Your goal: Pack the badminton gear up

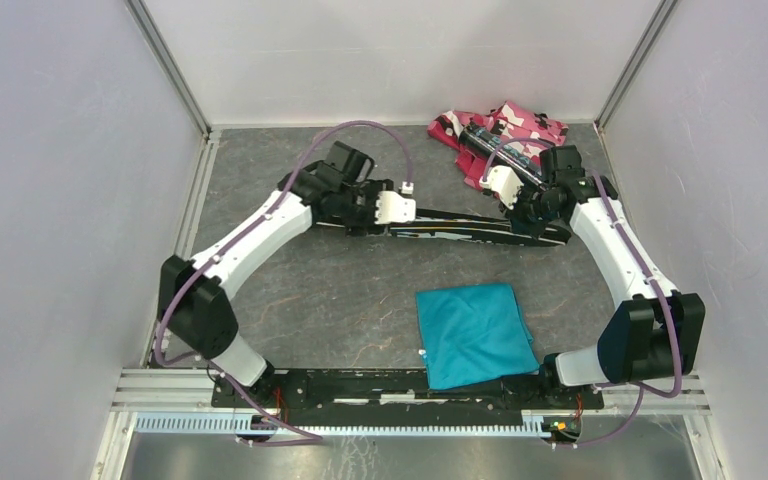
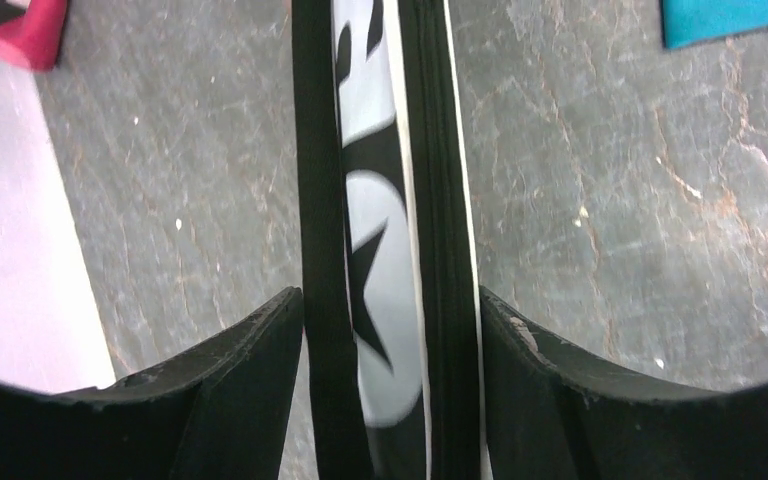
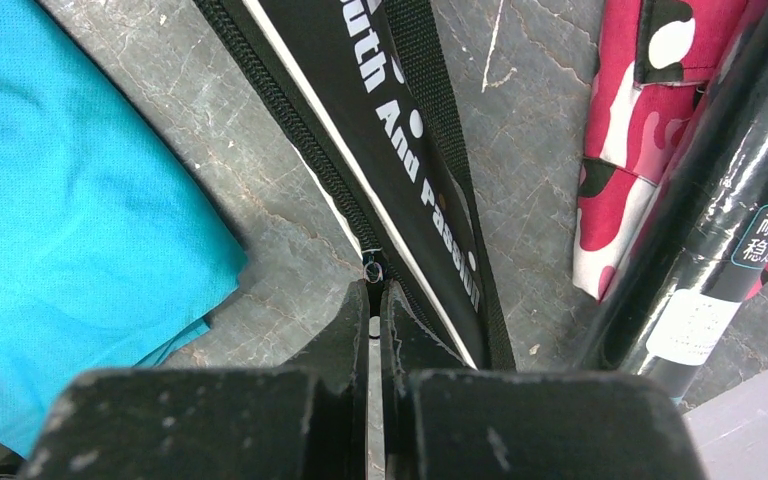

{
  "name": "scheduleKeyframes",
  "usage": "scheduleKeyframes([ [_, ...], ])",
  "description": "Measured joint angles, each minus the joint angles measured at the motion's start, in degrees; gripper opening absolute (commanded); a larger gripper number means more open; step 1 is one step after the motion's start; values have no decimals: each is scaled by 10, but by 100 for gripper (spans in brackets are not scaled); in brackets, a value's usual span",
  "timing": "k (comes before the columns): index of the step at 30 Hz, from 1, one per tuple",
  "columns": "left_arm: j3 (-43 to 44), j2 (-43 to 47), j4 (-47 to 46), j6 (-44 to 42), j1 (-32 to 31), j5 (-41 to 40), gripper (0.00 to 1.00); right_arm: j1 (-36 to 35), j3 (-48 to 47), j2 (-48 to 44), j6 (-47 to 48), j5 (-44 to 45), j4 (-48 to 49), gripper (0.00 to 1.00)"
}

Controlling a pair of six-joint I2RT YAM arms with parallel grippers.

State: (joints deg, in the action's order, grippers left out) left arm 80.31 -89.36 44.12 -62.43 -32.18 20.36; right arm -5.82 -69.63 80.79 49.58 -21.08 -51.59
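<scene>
The black "Youth And Passion" racquet bag (image 1: 460,230) stands on edge between both arms. My left gripper (image 1: 400,225) is part open around its narrow handle end; in the left wrist view the gripper (image 2: 390,330) has a finger at each side of the bag (image 2: 380,200). My right gripper (image 1: 530,215) is at the bag's wide end. In the right wrist view the gripper (image 3: 373,300) is shut on the zipper pull (image 3: 372,272) at the edge of the bag (image 3: 400,130). The long black tube (image 1: 500,150) lies on the camouflage fabric and also shows in the right wrist view (image 3: 720,200). Racquets and shuttlecocks are hidden.
The pink-black camouflage fabric (image 1: 520,125) lies at the back right, under the tube. The teal square cloth (image 1: 475,335) lies near the front, right of centre, close to my right gripper in the right wrist view (image 3: 70,180). White walls enclose the table on three sides.
</scene>
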Motion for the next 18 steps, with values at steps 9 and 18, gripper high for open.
scheduleKeyframes([
  [9,23,-88,-27,15,-67,-28,60,1,-5,1,2,-1,-4,0],
  [18,35,-95,-38,30,-88,-40,15,5,-5,1,10,1,-6,0],
])
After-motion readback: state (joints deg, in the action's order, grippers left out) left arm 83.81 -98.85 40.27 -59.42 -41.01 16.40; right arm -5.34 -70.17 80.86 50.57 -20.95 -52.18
